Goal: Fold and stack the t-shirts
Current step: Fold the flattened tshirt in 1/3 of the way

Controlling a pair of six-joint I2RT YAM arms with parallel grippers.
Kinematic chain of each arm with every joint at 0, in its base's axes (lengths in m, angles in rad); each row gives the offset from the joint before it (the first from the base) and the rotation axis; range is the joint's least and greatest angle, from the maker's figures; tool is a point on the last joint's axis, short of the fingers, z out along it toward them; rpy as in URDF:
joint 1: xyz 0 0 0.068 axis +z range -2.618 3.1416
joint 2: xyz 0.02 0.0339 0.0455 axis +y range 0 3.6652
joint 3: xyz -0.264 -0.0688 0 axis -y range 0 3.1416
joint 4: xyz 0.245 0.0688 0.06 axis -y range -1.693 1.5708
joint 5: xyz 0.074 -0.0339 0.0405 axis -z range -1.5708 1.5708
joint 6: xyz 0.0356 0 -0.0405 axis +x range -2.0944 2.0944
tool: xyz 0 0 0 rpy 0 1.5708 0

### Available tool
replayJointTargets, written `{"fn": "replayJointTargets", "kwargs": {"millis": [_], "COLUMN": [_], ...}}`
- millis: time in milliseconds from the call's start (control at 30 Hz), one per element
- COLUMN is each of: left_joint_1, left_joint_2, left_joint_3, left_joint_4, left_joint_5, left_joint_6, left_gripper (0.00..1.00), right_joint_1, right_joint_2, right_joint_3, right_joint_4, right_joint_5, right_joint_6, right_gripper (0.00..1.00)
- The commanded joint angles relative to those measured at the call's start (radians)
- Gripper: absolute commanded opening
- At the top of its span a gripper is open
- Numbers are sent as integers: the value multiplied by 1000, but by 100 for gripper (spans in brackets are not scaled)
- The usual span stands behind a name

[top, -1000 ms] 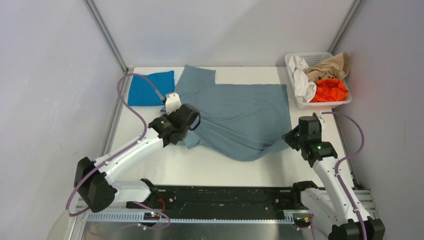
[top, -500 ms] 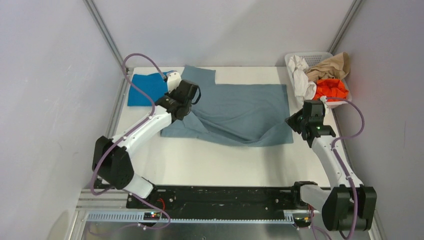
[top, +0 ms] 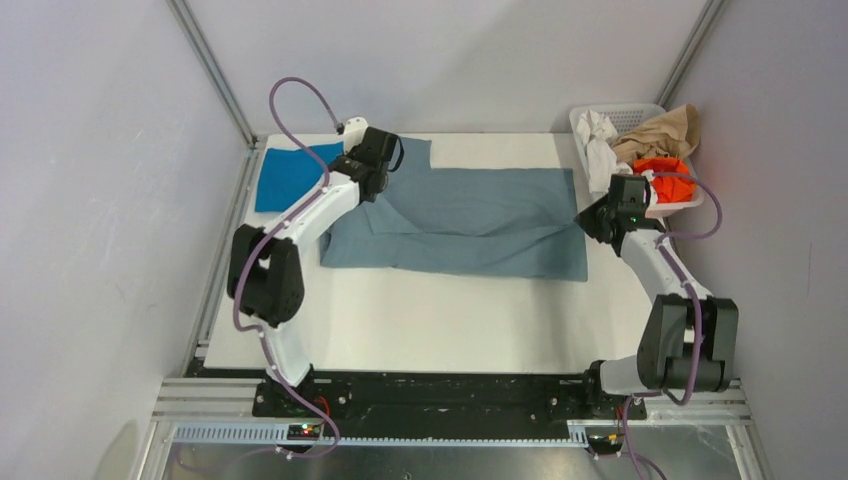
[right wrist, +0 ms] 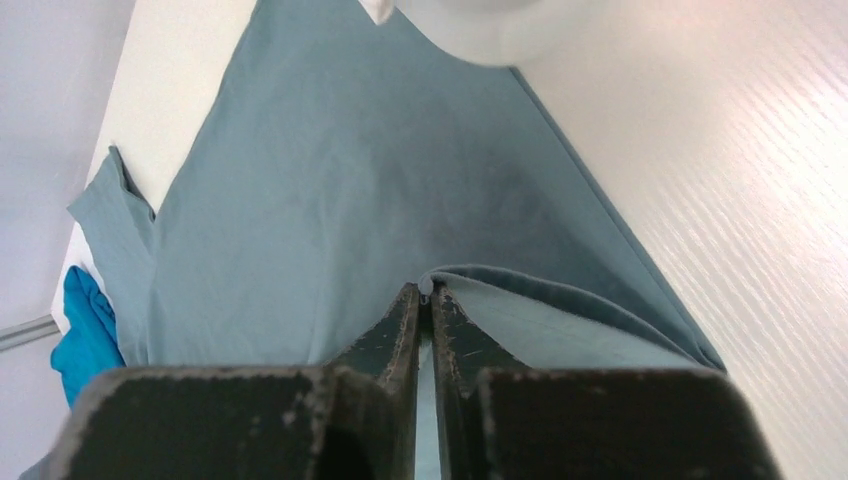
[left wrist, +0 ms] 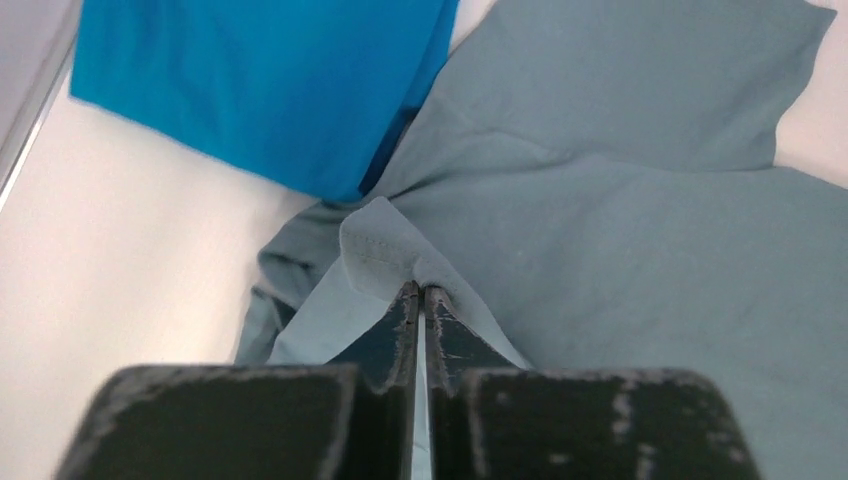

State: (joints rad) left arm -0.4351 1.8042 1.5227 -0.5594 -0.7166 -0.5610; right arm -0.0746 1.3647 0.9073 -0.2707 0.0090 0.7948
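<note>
The large grey-blue t-shirt (top: pixel 470 215) lies across the middle of the table, its near edge folded back toward the far side. My left gripper (top: pixel 372 175) is shut on a hem of it at its far left, close to the brighter blue t-shirt (top: pixel 290 175). The pinched hem (left wrist: pixel 385 255) shows in the left wrist view, with the blue shirt (left wrist: pixel 260 85) just beyond. My right gripper (top: pixel 590 215) is shut on the shirt's right edge; the pinched fold (right wrist: pixel 480 285) shows in the right wrist view.
A white basket (top: pixel 585 135) at the far right corner holds white, tan and orange cloth (top: pixel 665 178). Its rim (right wrist: pixel 470 30) is close above my right gripper. Grey walls enclose the table on three sides.
Both arms have carried the near edge of the grey-blue shirt away from me toward the far side, folding it over itself. The shirt now lies as a narrower band.
</note>
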Motion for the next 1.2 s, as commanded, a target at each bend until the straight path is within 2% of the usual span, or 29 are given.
{"fn": "replayJointTargets", "kwargs": {"millis": [0, 33, 67, 100, 133, 167, 200, 233, 267, 400, 467, 600, 733, 767, 900, 1167], "left_joint_1": [54, 65, 70, 71, 71, 70, 71, 71, 71, 69, 70, 77, 152, 181, 211, 269], "left_joint_2": [100, 113, 114, 105, 97, 73, 60, 29, 10, -170, -274, -441, -484, -479, -437, -272], "left_joint_3": [113, 119, 125, 124, 122, 114, 108, 90, 78, -83, -261, -512, -647, -660, -700, -692], "left_joint_4": [23, 20, 20, 20, 21, 20, 20, 20, 16, 10, 11, 11, 41, 64, 122, 173], "left_joint_5": [95, 120, 125, 129, 131, 133, 136, 144, 150, 208, 208, 207, 289, 344, 409, 410], "left_joint_6": [52, 53, 54, 57, 59, 60, 65, 68, 68, 25, -22, -95, -145, -146, -146, -154], "left_gripper": [19, 50, 69, 92, 96, 99, 99, 99, 100, 100, 100, 100, 100, 100, 100, 91], "right_joint_1": [-4, -4, -1, 2, 7, 10, 18, 23, 35, 69, 71, 39, -23, -30, -40, -51], "right_joint_2": [90, 107, 111, 107, 101, 83, 72, 48, 36, -28, -72, -168, -214, -205, -151, -61], "right_joint_3": [102, 110, 123, 126, 130, 131, 132, 132, 131, 117, 79, -108, -237, -246, -257, -272], "right_joint_4": [41, 35, 15, -1, -11, -37, -49, -74, -88, -188, -251, -240, -173, -164, -125, -82], "right_joint_5": [-28, -32, -32, -22, 5, 23, 62, 79, 103, 172, 192, 186, 76, 36, -40, -30], "right_joint_6": [-22, -31, -36, -46, -50, -59, -62, -72, -81, -147, -162, -160, -175, -180, -180, -154], "right_gripper": [20, 24, 33, 37, 46, 50, 63, 69, 79, 92, 94, 96, 95, 95, 89, 71]}}
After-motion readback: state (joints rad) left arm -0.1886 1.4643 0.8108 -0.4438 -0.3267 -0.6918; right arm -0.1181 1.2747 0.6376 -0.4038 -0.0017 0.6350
